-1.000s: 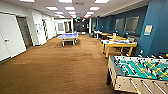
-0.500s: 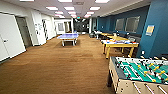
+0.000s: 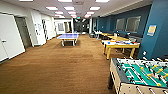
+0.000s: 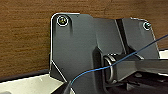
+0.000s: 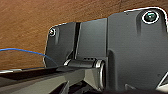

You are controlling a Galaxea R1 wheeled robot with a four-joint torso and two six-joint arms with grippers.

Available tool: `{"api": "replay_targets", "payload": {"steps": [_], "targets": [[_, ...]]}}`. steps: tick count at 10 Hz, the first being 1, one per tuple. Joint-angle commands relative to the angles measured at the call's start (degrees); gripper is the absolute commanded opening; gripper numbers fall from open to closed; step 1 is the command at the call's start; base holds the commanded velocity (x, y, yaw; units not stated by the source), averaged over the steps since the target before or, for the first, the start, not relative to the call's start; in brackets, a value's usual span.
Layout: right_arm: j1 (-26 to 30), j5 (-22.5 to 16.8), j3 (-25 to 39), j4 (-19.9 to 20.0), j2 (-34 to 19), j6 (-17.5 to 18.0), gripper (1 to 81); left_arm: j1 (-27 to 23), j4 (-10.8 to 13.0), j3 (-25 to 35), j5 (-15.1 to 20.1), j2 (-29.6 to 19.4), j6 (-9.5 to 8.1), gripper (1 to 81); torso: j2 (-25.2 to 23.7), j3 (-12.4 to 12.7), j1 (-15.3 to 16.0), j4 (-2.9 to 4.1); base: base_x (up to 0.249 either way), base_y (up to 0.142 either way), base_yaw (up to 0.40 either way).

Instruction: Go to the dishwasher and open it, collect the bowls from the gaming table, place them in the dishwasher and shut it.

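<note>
The gaming table, with a white top and yellow rim and legs, stands by the blue wall ahead on the right, across the brown carpet. Small things lie on its top, but I cannot tell whether the bowls are among them. The dishwasher is out of view. Both wrist views look down on brown carpet past the robot's own dark plate and jointed bar, each crossed by a thin blue cable.
A table-football table with a green field stands close at the right front. A blue table-tennis table sits mid-room farther on. More tables line the right wall. White doors run along the left. Open carpet lies ahead.
The whole head view has crept slightly forward, so the yellow-rimmed table looks a little nearer. Nothing in the room has moved.
</note>
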Motion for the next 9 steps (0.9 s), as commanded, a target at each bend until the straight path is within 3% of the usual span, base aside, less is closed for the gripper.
{"api": "replay_targets", "payload": {"steps": [1, 9], "targets": [[3.09, -2.13, 0.57, -0.58, 0.05, -0.01, 81.1, -2.44, -0.29, 0.04, 2.73, -0.91, -0.01, 81.1, 0.0, 0.0, 0.0, 0.0, 0.137, 0.0, 0.0], [3.0, -2.13, 0.57, -0.49, 0.05, -0.01, 81.1, -2.18, -0.29, 0.04, 2.73, -1.0, -0.01, 81.1, 0.0, 0.0, 0.0, 0.0, 0.15, 0.0, 0.0]]}}
